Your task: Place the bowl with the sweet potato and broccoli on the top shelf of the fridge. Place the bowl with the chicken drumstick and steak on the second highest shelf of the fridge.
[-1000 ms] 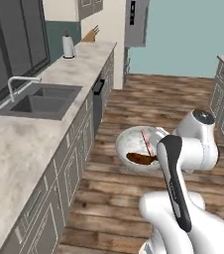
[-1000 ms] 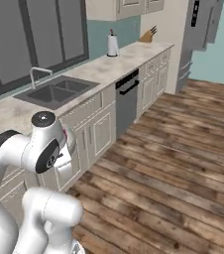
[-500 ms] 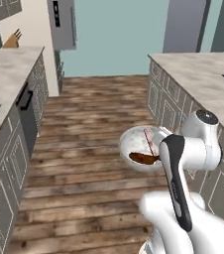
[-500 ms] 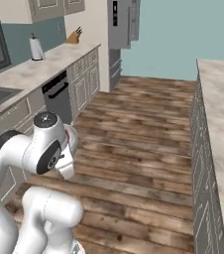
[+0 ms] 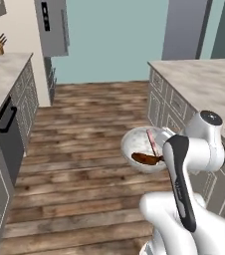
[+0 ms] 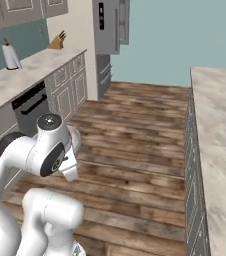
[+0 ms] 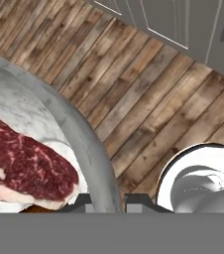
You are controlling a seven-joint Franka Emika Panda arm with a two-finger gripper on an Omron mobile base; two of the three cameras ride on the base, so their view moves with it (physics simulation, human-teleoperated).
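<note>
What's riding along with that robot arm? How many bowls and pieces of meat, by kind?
Bowls: 1, the bowl
Steaks: 1, the steak
Chicken drumsticks: 1, the chicken drumstick
Total: 3

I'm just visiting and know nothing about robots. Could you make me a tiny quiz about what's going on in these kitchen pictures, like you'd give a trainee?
1. True or false: the bowl the arm carries holds a steak and a chicken drumstick.

2. Multiple choice: what lies under the carried bowl?
A. a stone counter
B. the wooden floor
C. a sink

3. Fill in: in the hand view, the gripper has one dark fingertip on each side of the bowl's ____.

Key
1. True: red marbled meat and a glossy brown piece lie inside it.
2. B: planks show all around it.
3. rim: the grey edge runs down between the fingertips.
</note>
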